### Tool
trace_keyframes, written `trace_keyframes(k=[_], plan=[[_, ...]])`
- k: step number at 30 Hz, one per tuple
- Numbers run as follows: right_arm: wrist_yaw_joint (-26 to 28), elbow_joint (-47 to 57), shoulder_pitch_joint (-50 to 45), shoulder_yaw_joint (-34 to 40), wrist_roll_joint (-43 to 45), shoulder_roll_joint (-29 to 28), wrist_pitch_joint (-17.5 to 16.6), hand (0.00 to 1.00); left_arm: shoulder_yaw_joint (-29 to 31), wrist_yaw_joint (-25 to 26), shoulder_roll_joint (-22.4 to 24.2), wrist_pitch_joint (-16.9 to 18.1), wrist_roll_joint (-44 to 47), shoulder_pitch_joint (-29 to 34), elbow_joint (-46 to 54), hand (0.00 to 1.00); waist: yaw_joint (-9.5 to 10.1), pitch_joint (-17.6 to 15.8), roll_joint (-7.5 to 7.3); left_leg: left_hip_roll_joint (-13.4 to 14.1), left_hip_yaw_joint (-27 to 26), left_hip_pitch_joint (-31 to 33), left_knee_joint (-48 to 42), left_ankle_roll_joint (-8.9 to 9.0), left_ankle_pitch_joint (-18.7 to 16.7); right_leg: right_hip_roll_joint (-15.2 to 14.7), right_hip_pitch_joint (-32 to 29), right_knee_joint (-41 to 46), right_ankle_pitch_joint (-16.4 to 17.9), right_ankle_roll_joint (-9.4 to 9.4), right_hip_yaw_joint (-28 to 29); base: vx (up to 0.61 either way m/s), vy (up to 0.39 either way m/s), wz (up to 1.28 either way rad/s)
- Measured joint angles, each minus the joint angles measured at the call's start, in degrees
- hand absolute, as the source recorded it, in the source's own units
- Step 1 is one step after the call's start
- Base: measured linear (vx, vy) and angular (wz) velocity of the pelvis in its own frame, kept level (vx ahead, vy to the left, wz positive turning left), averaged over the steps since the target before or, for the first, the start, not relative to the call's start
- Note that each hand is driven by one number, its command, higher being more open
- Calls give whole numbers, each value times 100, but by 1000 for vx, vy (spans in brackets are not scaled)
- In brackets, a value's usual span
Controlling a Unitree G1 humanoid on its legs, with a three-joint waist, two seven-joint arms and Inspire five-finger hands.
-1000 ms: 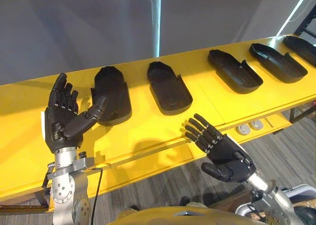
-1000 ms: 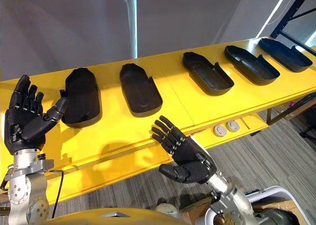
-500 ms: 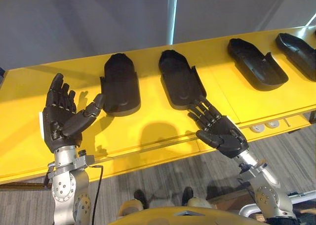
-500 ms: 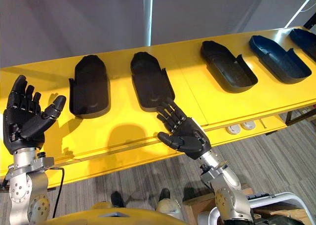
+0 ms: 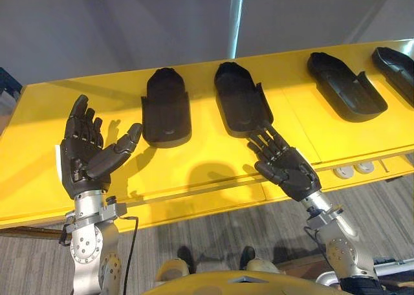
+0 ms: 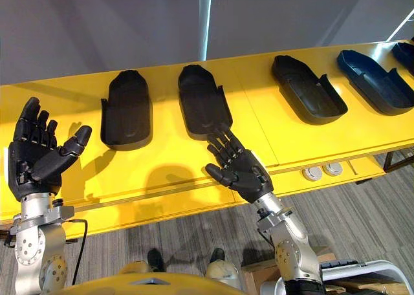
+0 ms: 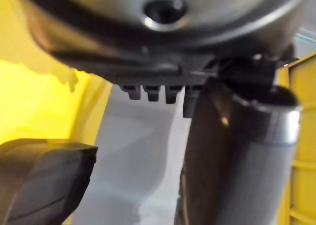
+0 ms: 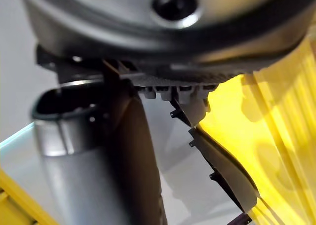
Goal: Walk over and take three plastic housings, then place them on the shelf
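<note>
Several black plastic housings lie in a row on the yellow table [image 5: 194, 169]. The leftmost housing [image 5: 166, 107] sits just right of my left hand [image 5: 84, 156], which is raised, palm up, with fingers spread open. A second housing [image 5: 240, 107] lies directly beyond my right hand [image 5: 284, 167], whose straight fingers reach its near end. A third housing [image 5: 346, 94] and a fourth [image 5: 396, 62] lie farther right. Neither hand holds anything. The edge of a housing [image 8: 222, 170] passes by my right hand in the right wrist view.
The shelf under the table's front edge carries two round white discs [image 5: 352, 170] on its right part. Grey carpet floor [image 5: 213, 240] lies below the table. A grey wall with a bright vertical strip [image 5: 237, 20] stands behind it.
The camera has shifted, so the table sits more level and the row has slid right. My right hand has moved over to the second housing. My left hand stays raised.
</note>
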State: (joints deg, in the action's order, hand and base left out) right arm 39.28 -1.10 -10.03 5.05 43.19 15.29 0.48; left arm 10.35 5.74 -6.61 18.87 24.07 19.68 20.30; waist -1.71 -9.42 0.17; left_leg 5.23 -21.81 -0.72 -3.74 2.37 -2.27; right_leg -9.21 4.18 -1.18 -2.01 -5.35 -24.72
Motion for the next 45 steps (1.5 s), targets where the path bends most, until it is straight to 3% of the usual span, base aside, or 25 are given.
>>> trace_keyframes(k=[10,18,26,28,31,36,38,41,45], plan=[[-1,-57,38,72,-30,0,-1,100,120,-278,58,0,1,35,1,100,2,-15,-30,-79,-22,-183,131,-27,27,-52,125,-3,0,-1,-5,1,16,0],[599,808,-278,849,62,46,-137,100,409,-609,106,129,12,12,5,100,-31,-12,-57,-80,-216,-464,300,0,36,-28,233,-25,1,-3,148,5,12,-11],[889,1152,38,1524,904,48,-399,100,477,-891,106,138,26,-476,53,100,-164,136,-103,-39,-565,-669,342,33,13,23,203,-24,-24,-6,483,-6,8,-21],[671,1154,21,1694,888,23,-522,100,499,-995,106,139,45,-578,64,100,-189,195,-91,-21,-686,-705,347,53,-2,49,179,-62,-61,-3,610,-8,-2,-37],[-302,1157,-28,2008,376,-195,-799,100,466,-1093,106,138,80,-636,155,100,-268,218,-55,31,-1009,-851,309,101,-84,111,167,-104,-126,-4,931,-28,8,-55],[-2557,1453,-477,2407,-981,-782,-1303,100,-134,-956,102,138,78,-636,554,100,-519,252,8,172,-1743,-1032,91,212,-322,257,4,-146,-242,-24,1617,-32,6,-76],[-3507,2052,-836,2509,-1649,-1096,-1468,100,-598,-697,93,94,47,-640,580,100,-738,310,108,274,-2115,-1109,-51,274,-468,358,-49,-198,-304,-14,1955,-10,-12,-85],[-4274,2620,-1129,2538,-2281,-1256,-1693,100,-1106,-447,78,-104,-10,-738,578,100,-1009,326,170,395,-2425,-1228,-169,362,-579,472,-82,-196,-315,-18,2203,-18,-29,-61],[-4488,2884,-1166,2245,-2287,-1335,-1831,100,-1318,-243,-38,-276,-47,-848,578,100,-1083,322,191,511,-2517,-1156,-266,386,-587,576,-221,-185,-325,-8,2242,-68,-76,-21]])
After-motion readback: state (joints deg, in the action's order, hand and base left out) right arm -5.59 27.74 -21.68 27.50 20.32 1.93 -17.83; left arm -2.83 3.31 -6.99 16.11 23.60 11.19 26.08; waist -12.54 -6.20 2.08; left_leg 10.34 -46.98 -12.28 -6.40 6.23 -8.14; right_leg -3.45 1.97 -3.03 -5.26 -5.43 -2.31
